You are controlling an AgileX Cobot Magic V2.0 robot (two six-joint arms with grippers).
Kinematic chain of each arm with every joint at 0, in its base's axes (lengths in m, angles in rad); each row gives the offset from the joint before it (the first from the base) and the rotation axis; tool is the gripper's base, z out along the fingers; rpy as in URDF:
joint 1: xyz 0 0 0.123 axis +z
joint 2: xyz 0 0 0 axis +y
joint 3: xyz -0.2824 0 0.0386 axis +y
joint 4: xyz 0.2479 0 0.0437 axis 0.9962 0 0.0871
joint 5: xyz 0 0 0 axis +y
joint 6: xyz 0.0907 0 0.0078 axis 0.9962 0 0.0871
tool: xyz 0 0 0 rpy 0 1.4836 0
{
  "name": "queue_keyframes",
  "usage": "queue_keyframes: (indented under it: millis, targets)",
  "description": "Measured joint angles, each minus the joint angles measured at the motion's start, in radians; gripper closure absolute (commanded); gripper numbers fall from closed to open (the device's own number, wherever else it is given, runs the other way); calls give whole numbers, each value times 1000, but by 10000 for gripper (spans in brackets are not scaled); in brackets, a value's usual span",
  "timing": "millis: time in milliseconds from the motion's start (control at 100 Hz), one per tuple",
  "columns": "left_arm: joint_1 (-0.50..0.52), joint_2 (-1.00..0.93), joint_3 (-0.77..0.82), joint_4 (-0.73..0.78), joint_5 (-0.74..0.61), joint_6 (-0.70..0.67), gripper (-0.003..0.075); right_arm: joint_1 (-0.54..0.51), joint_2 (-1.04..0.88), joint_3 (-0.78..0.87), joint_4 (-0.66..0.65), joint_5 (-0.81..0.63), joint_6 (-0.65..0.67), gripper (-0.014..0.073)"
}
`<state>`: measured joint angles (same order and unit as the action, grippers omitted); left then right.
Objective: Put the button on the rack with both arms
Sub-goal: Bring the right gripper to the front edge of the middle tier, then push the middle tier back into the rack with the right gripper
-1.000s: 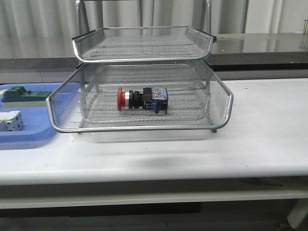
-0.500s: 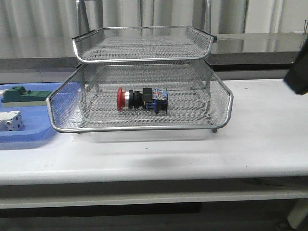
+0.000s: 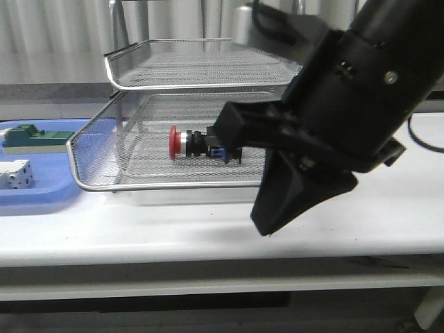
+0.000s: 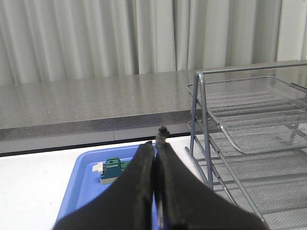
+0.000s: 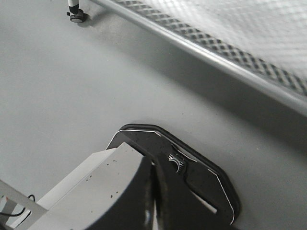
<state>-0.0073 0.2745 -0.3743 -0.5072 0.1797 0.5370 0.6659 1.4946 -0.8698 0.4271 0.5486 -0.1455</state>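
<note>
In the pulled-out middle tray of the rack [image 3: 208,104], toward the worktop's back-left part, the button [image 3: 198,142] lies on its side on the mesh, red head toward the worktop's left edge, blue block toward the right. Nothing holds it; by the look of things, the task is still under way.

What has changed is the right arm [image 3: 347,104]. A second ago the front view showed no arm at all; half a second ago only a dark corner showed at the right edge; now its bulk fills the right half of that view, close to the camera, hiding the tray's right side. Its right pincer [image 5: 152,191] has both fingers pressed flat together with nothing between them, and its camera looks down past the worktop's edge at the floor. I judge the arm is reaching in rather than passing by.

The left pincer [image 4: 154,191] is likewise closed and empty, held above the worktop's left part, facing the blue tray [image 4: 86,167] with the green block [image 4: 114,167] on it and the rack's frame.

The button and rack sit exactly as in the earlier frames.
</note>
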Motion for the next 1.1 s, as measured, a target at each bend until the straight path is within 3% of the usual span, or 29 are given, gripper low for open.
queue_keyframes:
  millis: [660,1100]
  targets:
    - [0,0,0,0,0,0,741,35,161,-9,-35,-285,-13,657]
    - [0,0,0,0,0,0,741,10,269,-187,-91,-270,-15,657]
